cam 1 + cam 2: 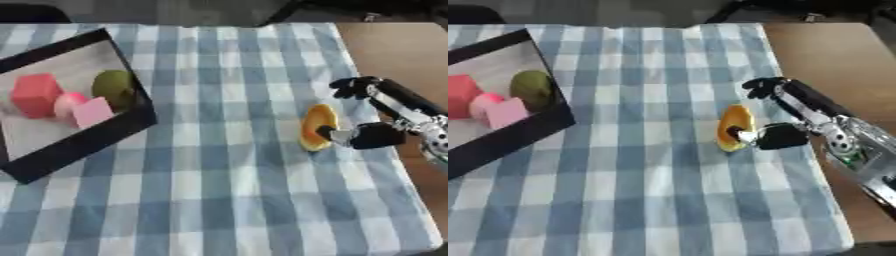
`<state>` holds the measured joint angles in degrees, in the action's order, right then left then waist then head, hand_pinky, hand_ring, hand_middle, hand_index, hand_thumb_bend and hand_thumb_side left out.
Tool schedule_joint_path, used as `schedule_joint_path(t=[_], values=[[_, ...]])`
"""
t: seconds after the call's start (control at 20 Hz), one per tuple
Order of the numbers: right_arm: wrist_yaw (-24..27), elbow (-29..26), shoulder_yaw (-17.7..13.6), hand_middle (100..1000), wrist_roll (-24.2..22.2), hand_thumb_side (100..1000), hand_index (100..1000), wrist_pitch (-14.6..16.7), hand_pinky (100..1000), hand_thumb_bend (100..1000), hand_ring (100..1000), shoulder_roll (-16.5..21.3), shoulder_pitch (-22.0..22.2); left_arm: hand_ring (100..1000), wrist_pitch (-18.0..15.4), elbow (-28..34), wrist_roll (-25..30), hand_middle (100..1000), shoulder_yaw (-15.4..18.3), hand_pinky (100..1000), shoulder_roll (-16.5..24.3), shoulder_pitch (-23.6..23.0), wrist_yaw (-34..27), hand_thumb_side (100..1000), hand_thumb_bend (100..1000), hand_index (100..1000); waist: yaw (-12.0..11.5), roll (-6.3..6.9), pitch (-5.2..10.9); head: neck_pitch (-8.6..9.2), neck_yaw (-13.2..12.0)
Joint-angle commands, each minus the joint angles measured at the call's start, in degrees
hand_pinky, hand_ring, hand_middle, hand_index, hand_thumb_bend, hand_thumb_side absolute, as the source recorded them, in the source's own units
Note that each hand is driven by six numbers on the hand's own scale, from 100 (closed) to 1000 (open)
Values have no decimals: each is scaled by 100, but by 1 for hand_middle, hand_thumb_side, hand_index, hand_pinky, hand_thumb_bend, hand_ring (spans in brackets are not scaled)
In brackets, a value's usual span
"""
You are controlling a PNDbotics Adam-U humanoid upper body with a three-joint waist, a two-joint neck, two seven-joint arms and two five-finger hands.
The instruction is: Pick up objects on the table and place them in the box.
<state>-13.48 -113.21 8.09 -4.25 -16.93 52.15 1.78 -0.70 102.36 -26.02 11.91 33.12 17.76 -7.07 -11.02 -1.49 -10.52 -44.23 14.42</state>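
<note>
An orange-yellow curved piece (317, 127) lies on the blue-and-white checked cloth, right of centre. My right hand (398, 106) comes in from the right edge and sits just to the right of it. The thumb (357, 136) hovers over the piece's lower right side, while the fingertips (352, 88) hang apart from it, above and to its right. The hand is open and not closed round the piece. The black-rimmed box (87, 141) stands at the left and holds a red block (35, 95), two pink pieces (92, 113) and a green rounded piece (114, 87). My left hand shows in neither view.
The checked cloth (219, 190) covers most of the table. Bare brown tabletop (394, 45) shows along the right side, beyond the cloth's edge. Dark shapes sit past the table's far edge.
</note>
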Motion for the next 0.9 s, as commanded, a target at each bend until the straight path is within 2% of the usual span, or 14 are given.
schedule_joint_path(t=[0.05,0.35,0.75,0.9], values=[[-3,93,1,734,-24,422,881,-72,851,480,819,68,-90,989,-1,41,35,844,28,868,85,86,9,796,100,852,-13,62,-34,11,-13],[-91,485,126,731,-118,404,872,-65,850,487,819,-22,-226,990,-2,41,64,844,20,868,65,101,11,796,100,851,-52,71,-64,11,-24],[-90,783,211,699,-231,330,846,-16,845,504,812,-115,-301,992,2,36,141,845,9,868,44,115,21,795,100,849,-51,98,-90,11,-38],[-37,851,213,680,-261,272,834,-30,842,494,804,-134,-327,994,2,33,148,845,4,868,36,119,18,794,100,848,-45,109,-97,11,-44]])
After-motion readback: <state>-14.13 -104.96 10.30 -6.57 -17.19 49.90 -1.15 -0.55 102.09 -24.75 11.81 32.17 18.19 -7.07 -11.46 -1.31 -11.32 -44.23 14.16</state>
